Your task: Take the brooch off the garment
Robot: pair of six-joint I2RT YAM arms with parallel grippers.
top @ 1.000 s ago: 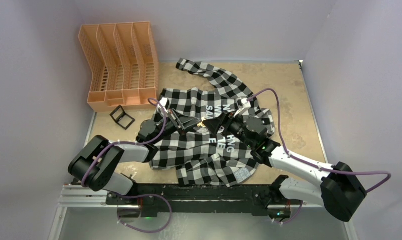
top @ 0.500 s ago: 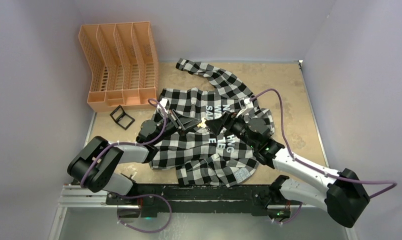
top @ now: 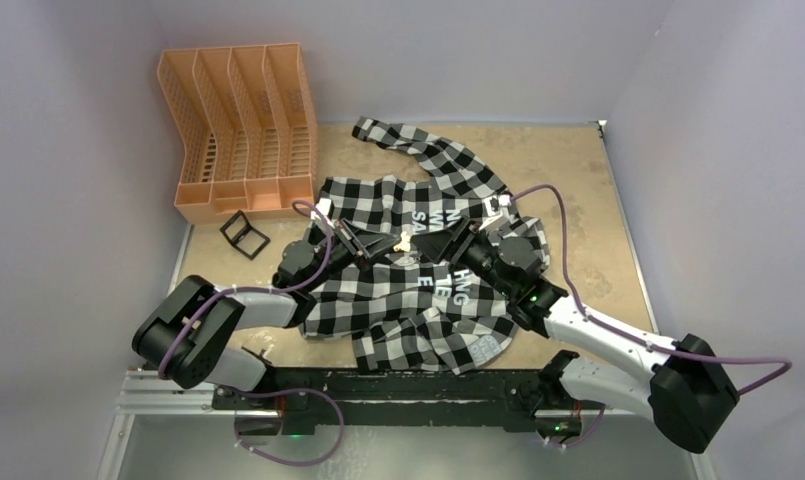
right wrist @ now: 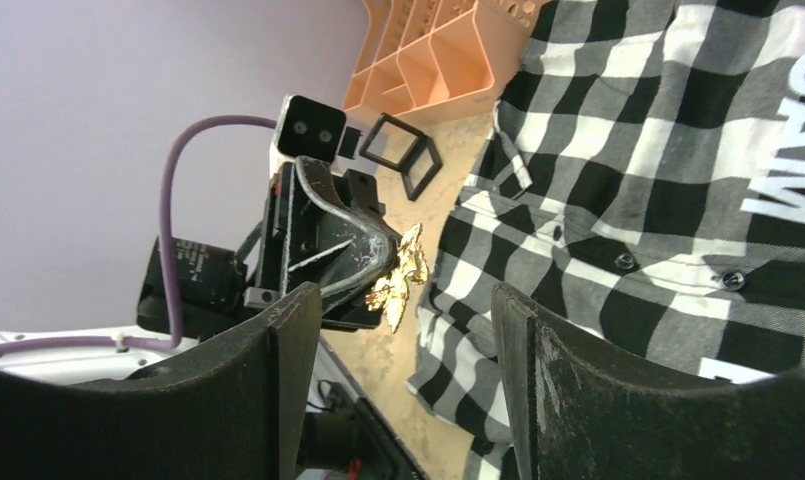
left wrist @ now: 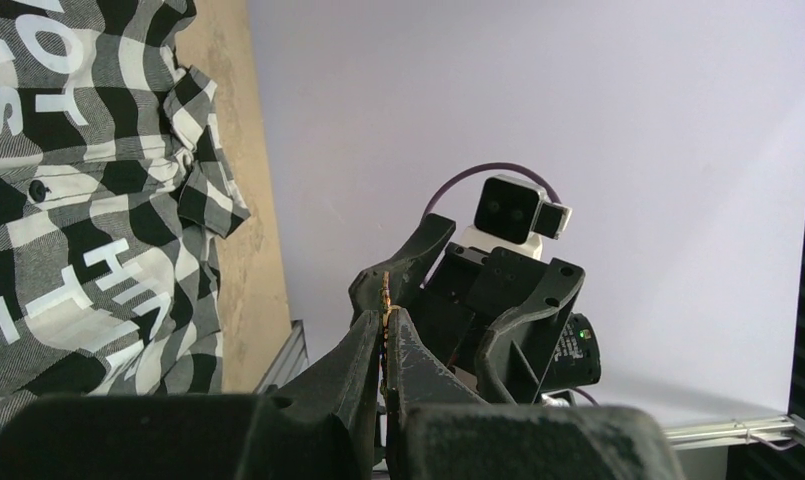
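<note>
The garment [top: 418, 300] is a black-and-white check shirt with white lettering, spread on the tan table; it also shows in the left wrist view [left wrist: 78, 200] and the right wrist view [right wrist: 678, 150]. The brooch [top: 405, 240] is a small gold leaf-like pin. My left gripper [top: 392, 244] is shut on it and holds it clear above the shirt; the pin's edge sticks out of the tips [left wrist: 385, 290]. My right gripper [top: 435, 243] is open and empty, facing the left one, with the brooch [right wrist: 398, 270] just beyond its fingertips.
An orange file rack [top: 240, 130] stands at the back left of the table. A small black frame-like object [top: 244, 234] lies in front of it. A shirt sleeve [top: 428, 150] reaches toward the back wall. Bare tan tabletop [top: 578, 200] lies to the right.
The right arm's wrist has shifted slightly back and to the right. The left gripper still pinches the brooch, at about the same height over the shirt.
</note>
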